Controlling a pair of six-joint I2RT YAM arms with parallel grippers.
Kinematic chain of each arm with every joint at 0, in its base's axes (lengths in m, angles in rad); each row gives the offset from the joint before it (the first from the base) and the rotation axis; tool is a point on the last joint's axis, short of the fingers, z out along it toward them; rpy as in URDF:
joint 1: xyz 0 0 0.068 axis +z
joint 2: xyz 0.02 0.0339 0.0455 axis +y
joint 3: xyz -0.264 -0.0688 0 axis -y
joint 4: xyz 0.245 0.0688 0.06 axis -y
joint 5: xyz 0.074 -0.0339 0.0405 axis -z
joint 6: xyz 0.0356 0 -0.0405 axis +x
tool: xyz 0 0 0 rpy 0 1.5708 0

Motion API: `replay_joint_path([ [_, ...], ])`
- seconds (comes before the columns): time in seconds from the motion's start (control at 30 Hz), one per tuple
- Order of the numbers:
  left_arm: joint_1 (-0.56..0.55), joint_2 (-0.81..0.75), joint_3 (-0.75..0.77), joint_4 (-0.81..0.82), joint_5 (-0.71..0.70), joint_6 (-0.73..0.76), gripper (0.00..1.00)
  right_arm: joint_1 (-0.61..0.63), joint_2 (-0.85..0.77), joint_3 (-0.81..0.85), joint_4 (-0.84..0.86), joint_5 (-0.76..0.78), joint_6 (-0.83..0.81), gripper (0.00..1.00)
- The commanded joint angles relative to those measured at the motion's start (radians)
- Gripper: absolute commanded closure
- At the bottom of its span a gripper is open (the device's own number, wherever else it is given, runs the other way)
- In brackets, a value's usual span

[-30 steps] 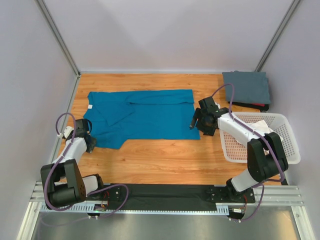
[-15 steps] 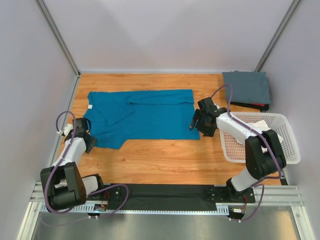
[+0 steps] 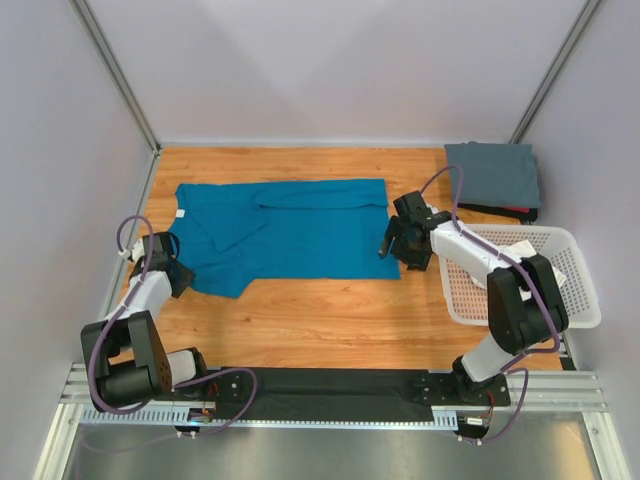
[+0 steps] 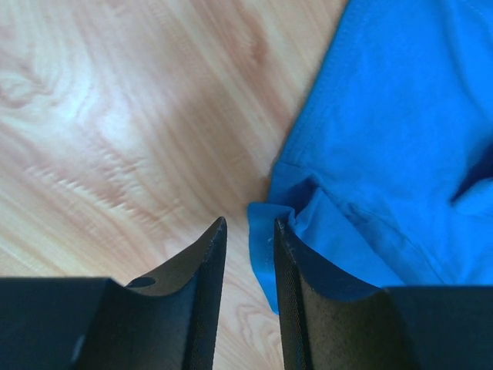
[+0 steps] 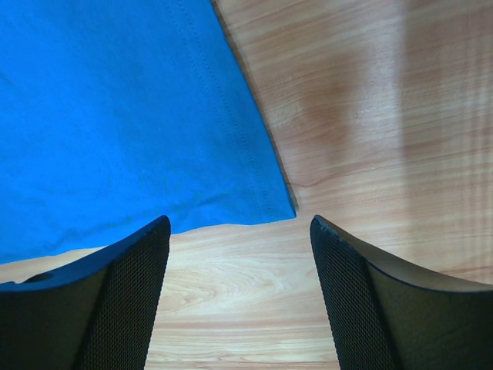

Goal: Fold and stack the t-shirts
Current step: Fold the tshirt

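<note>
The teal t-shirt (image 3: 300, 235) lies crosswise; left gripper (image 4: 248, 223), narrowly parted, and right gripper (image 5: 239, 223), agape, face its opposite ends, both empty.

A white lattice basket (image 3: 468, 298) sits at the right edge of the wooden table (image 3: 300, 310).

Left arm (image 3: 138, 300) extended forward near the left edge, left gripper (image 4: 248, 231) angled downward, its fingers (image 4: 196, 266) parted by a narrow gap, right arm (image 3: 480, 262) bent forward and inward, right gripper (image 5: 239, 231) pointing down, its fingers spread wide, nothing between them
</note>
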Motion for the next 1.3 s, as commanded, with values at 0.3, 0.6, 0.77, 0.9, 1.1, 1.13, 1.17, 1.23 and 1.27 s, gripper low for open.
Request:
replay_joint_path([
  [0.3,0.028,0.127,0.071,0.076,0.143,0.079,0.7,-0.001,0.028,0.067,-0.031,0.036,-0.02,0.25],
  [0.6,0.043,0.116,0.069,0.068,0.139,0.07,1.0,-0.001,0.04,0.072,-0.045,0.037,-0.011,0.25],
  [0.77,0.043,0.023,0.06,-0.026,0.079,0.028,1.0,0.0,0.044,0.083,-0.049,0.031,-0.005,0.25],
  [0.9,0.045,-0.13,0.051,-0.102,0.045,-0.036,1.0,-0.001,0.056,0.081,-0.036,0.019,0.01,0.25],
  [1.1,0.042,-0.255,0.028,-0.181,0.002,-0.108,1.0,-0.001,0.065,0.077,-0.016,0.036,0.032,0.27],
  [1.13,0.042,-0.264,0.025,-0.197,-0.013,-0.115,1.0,-0.003,0.067,0.078,-0.014,0.033,0.041,0.27],
  [1.17,0.042,-0.274,0.02,-0.202,-0.019,-0.122,1.0,-0.001,0.073,0.077,-0.011,0.031,0.046,0.27],
  [1.23,0.042,-0.294,0.014,-0.202,-0.022,-0.127,1.0,-0.001,0.079,0.075,-0.011,0.026,0.053,0.28],
  [1.27,0.042,-0.3,0.012,-0.204,-0.022,-0.131,1.0,0.0,0.085,0.074,-0.011,0.025,0.061,0.28],
])
